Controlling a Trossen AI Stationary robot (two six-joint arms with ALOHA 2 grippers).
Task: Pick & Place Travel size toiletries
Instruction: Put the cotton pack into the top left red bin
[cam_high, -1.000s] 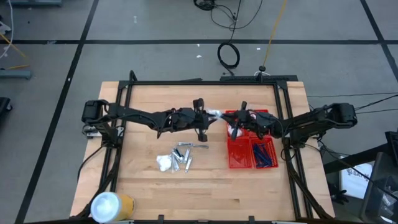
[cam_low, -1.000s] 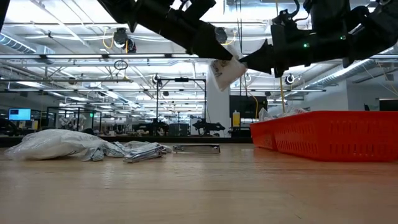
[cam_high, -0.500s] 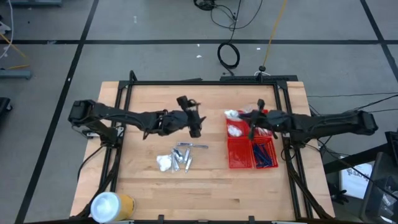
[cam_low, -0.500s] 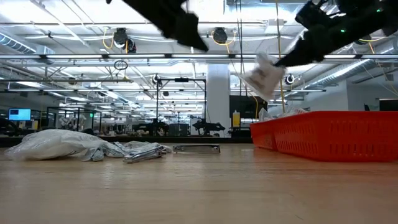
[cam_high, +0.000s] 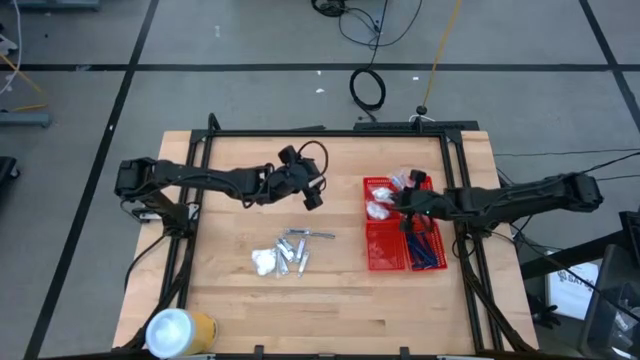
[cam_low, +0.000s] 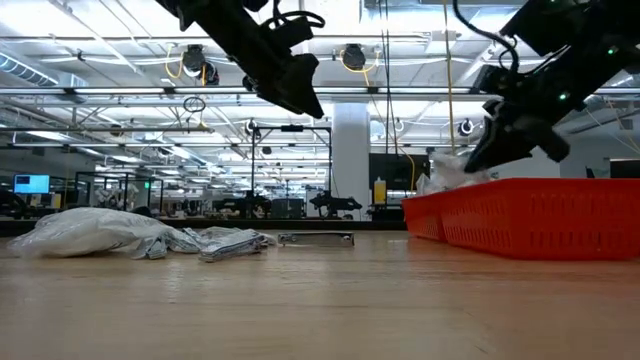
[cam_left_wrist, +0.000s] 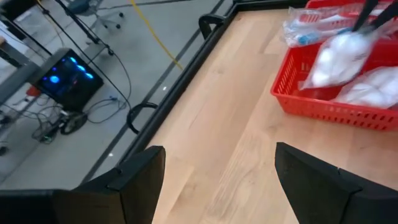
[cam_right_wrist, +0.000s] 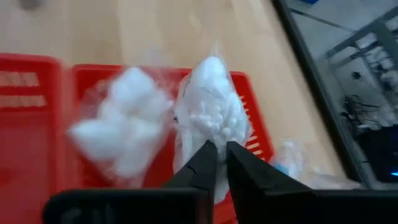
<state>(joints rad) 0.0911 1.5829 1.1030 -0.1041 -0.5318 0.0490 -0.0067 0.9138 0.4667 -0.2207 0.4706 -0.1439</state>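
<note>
My right gripper (cam_high: 393, 203) reaches over the far-left compartment of the red basket (cam_high: 368, 262), shut on a clear packet of white cotton swabs (cam_right_wrist: 211, 118). Another white packet (cam_right_wrist: 121, 127) lies beside it in that compartment. On the table left of the basket lies a pile of white packets and silver-grey tubes (cam_high: 283, 255), with a thin silver item (cam_high: 310, 234) at its far side. My left gripper (cam_high: 313, 192) hangs open and empty above the table's middle, far of the pile. My right gripper pinches the swab packet's thin plastic edge (cam_right_wrist: 214, 142) between its two fingertips, which stand almost together. The fingers slant down from the table's right side. The packet (cam_low: 445, 172) hangs at the fingertips, low inside the basket (cam_low: 540, 215); whether it rests on the floor of it I cannot tell.
Blue-handled items (cam_high: 425, 248) fill the basket's near-right compartment; more packets (cam_high: 412, 180) lie in the far-right one. A large white-and-yellow roll (cam_high: 178, 330) stands at the near left corner. A black frame (cam_high: 330, 133) rims the table's far side.
A second ago both grippers held the swab packet in mid-air. My left gripper has let go and drawn back toward the table's left and far edge. My right gripper has carried the packet toward the right and down into the basket's far-left compartment.
</note>
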